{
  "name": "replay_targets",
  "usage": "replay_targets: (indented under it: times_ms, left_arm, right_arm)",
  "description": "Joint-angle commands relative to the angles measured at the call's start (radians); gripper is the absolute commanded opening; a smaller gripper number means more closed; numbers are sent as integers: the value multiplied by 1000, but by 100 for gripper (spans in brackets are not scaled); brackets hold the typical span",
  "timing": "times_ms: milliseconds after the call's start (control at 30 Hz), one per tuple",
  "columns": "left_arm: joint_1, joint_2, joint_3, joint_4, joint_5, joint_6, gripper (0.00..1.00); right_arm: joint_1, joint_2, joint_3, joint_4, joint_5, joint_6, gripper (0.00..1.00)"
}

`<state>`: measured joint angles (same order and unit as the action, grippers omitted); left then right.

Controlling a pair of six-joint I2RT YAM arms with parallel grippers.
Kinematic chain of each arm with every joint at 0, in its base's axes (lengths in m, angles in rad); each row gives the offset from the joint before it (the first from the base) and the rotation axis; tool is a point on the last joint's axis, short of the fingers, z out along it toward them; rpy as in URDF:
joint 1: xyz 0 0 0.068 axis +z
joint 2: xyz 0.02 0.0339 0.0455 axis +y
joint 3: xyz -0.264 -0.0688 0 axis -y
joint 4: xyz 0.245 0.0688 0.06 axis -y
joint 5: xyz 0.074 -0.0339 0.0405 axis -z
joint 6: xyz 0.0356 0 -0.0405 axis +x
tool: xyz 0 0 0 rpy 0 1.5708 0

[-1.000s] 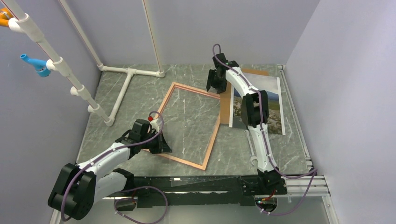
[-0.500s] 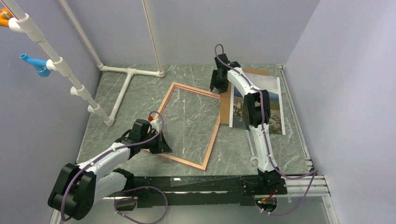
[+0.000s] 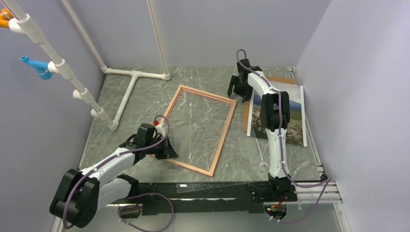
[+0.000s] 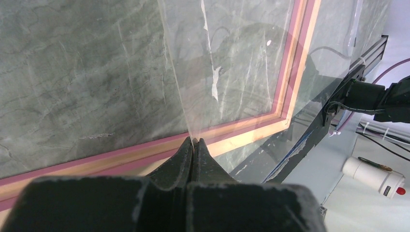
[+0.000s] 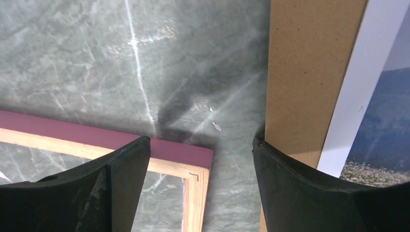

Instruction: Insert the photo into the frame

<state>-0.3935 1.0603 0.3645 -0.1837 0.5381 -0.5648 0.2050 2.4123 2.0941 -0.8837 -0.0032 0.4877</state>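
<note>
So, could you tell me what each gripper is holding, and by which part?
The left gripper pinches a clear sheet by its edge, over the frame. The right gripper is open, holding nothing.

The fingers of the right pincer are made of black plastic, matt and faintly grained. Between them the frame is seen to be light wood, its side coated a smooth matt pink, its top face left raw with grain showing. Beside one finger the backing board is brown fibreboard, matt and finely rough; beyond it the photo is smooth paper. Beneath, the marble-patterned table is smooth and dully sheened. At the left pincer tips, a clear sheet is thin and glossy.
</note>
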Motion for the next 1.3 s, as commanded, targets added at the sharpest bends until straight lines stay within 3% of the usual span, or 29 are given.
replay_targets:
  times_ms: [0,200,667,867,933,1267]
  left_arm:
    - [-5,3,4,8,0,18,0]
    - [-5,-6,6,2,-5,16,0]
    - [-5,-8,10,1,-7,12,0]
    - [-5,-6,14,-3,-9,13,0]
    - [-5,-12,15,-4,-7,11,0]
    - [-5,-22,14,3,1,-7,0]
  right_arm:
    - [-1,-103,-98,14,-45,-19,80]
    - [1,-204,-258,92,-198,11,79]
    - [27,-280,-398,133,-248,13,78]
    - [62,-185,-297,111,-209,1,68]
    - [61,-146,-242,101,-182,-5,60]
    - [60,95,179,59,-176,-72,38]
